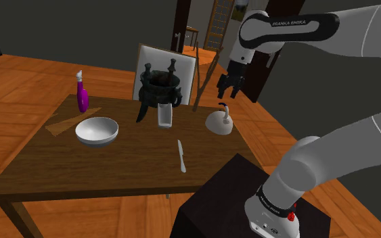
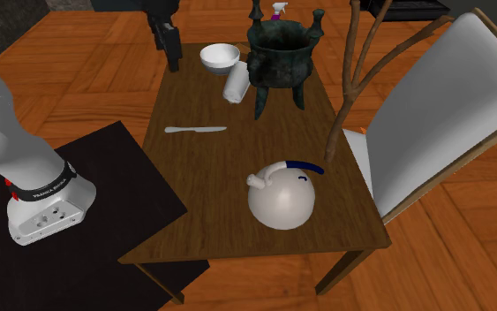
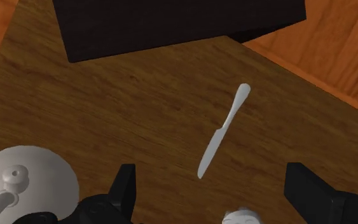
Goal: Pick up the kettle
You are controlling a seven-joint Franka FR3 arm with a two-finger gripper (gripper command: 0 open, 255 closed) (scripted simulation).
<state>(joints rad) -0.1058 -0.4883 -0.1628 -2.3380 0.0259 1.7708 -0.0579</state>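
- Shoulder view: a round white kettle with an arched handle (image 1: 219,122) is seen upright on the brown wooden worktop (image 1: 128,165), close to the edge at the shoulder view's right.
- The all-black gripper (image 1: 226,92) is seen hanging in the air above the kettle, pointed downward and apart from it.
- In the wrist view the two fingers (image 3: 125,184) are shown spread wide. Between them are seen only bare worktop and the blade end of a slim grey table knife (image 3: 222,130). The kettle (image 3: 25,181) is found outside one finger and is not touched.
- A white tumbler (image 1: 165,116) is placed near the kettle, on the shoulder view's left, in front of a dark, bronze-coloured three-legged cauldron (image 1: 158,86).
- Further to the shoulder view's left, a shallow white bowl (image 1: 97,130) and a purple spray bottle with a white nozzle (image 1: 82,94) are set on the worktop.
- The table knife (image 1: 181,155) is laid flat near the black box stand (image 1: 236,193).
- A wooden chair with white seat and back (image 1: 172,64) is placed at the far side.
- In the second exterior view the kettle (image 2: 282,201) is shown at the near end, its handle partly dark blue.
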